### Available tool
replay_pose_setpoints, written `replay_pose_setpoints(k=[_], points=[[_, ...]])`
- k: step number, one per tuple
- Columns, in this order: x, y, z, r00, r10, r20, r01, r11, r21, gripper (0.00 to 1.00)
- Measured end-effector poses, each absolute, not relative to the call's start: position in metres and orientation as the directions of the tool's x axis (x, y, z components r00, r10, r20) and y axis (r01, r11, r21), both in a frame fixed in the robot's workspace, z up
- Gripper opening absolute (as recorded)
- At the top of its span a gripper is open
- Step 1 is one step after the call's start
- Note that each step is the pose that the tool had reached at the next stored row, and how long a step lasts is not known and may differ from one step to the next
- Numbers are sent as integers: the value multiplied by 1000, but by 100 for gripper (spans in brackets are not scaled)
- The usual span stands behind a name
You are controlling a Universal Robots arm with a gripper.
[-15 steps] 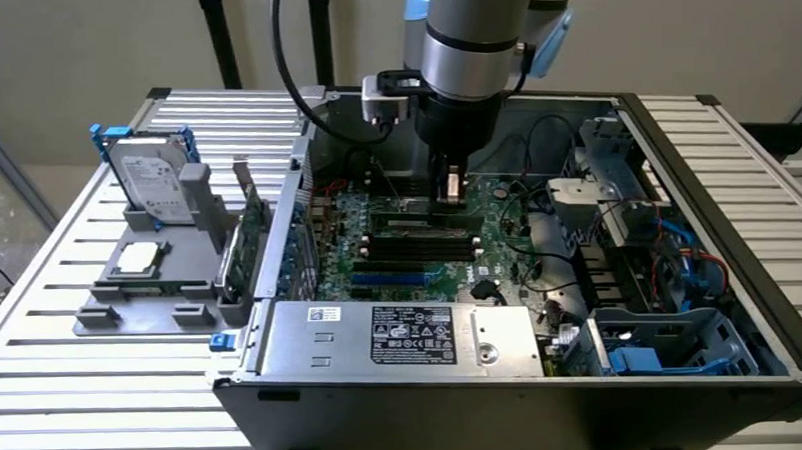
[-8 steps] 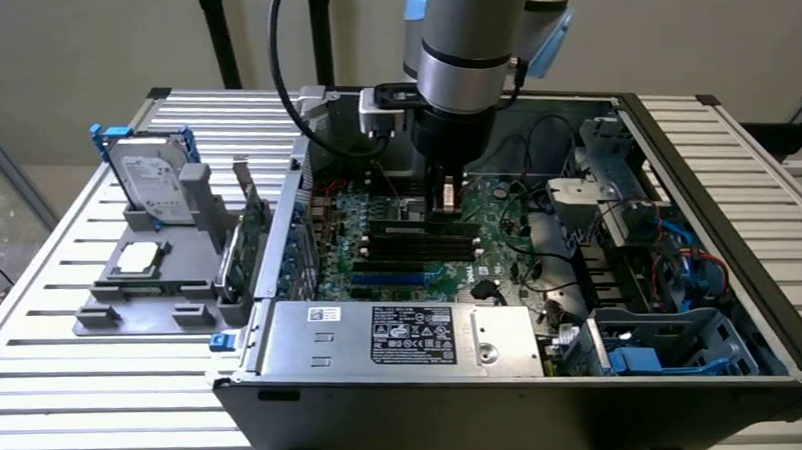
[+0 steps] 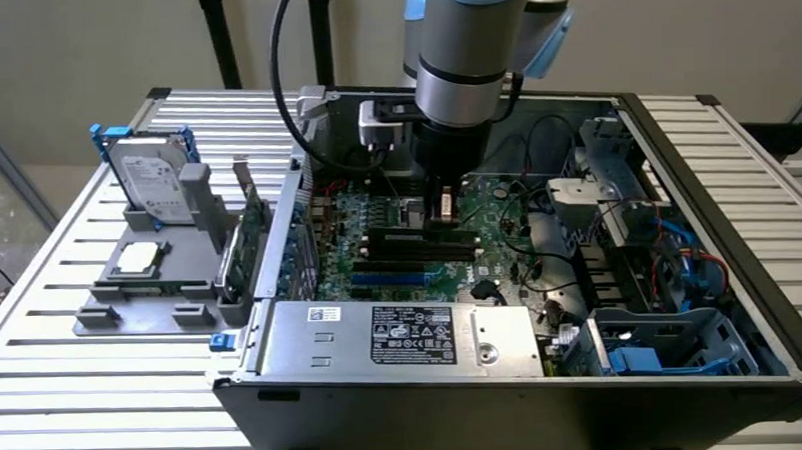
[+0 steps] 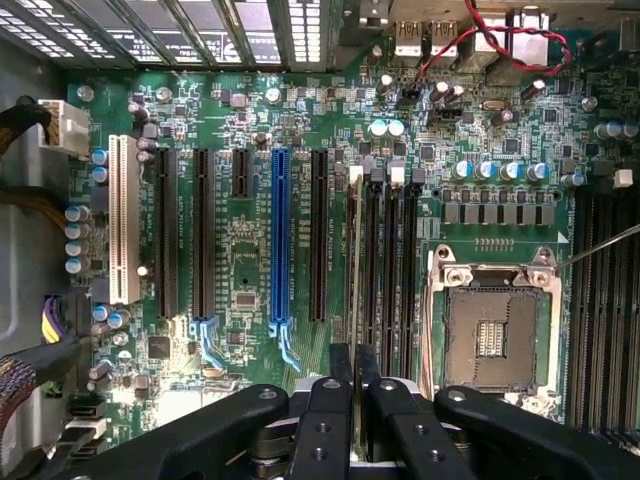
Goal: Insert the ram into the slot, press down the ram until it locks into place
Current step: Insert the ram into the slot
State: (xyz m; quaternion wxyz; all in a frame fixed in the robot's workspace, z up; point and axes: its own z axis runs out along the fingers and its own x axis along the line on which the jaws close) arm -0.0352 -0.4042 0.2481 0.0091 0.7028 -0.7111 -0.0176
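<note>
One arm [image 3: 460,73] upright, pincer [image 4: 355,355] apparently astride ram [image 4: 354,250].

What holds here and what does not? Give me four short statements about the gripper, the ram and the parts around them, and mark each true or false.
1. The gripper is shut on the ram, which is seen edge-on. True.
2. The CPU socket holds a processor. False: it is bare.
3. The blue slot has no card in it. True.
4. The hard drive sits inside the case. False: it stands upright on the grey fixture outside the case, at the exterior view's left.
</note>
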Motion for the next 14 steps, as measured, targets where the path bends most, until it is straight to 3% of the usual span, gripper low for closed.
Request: replay_pose_setpoints(k=[14], points=[[-34,-400,233,-2,-1000,-10,-999,2,38,13]])
